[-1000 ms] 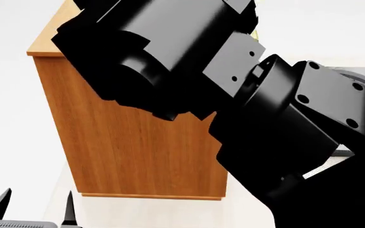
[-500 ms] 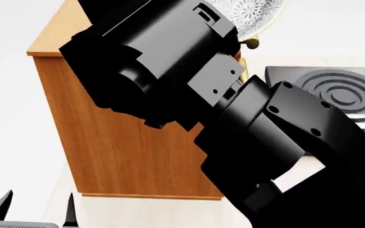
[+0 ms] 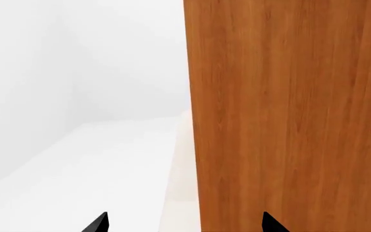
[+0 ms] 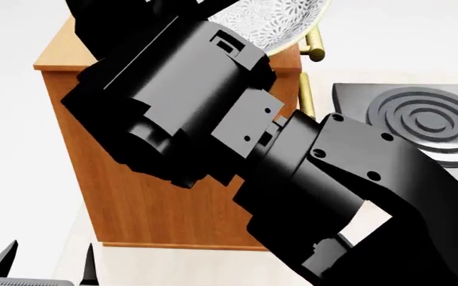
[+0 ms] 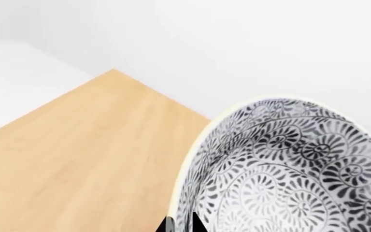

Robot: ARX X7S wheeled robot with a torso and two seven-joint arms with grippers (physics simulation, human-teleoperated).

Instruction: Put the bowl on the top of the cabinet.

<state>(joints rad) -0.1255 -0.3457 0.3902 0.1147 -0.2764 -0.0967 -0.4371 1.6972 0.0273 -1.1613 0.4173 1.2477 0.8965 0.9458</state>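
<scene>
Right gripper (image 5: pixel 179 224) has its jaws pinched on the rim of the deep round white ceramic bowl with dark grey-blue floral pattern (image 5: pixel 289 169), holding it tilted, raised above the tall warm-brown wood-grain cabinet (image 4: pixel 173 196), seemingly over its far right corner by the brass bar handle (image 4: pixel 315 44), probably so the base clears the edge before lowering. From the right wrist view the pale wood top spreads bare beside the bowl, but contact cannot be told. Left gripper (image 3: pixel 182 223) hangs low beside the cabinet's side panel, jaws spread wide and holding nothing, likely parked clear; a dark grey ringed burner plate (image 4: pixel 428 119) sits on the right.
</scene>
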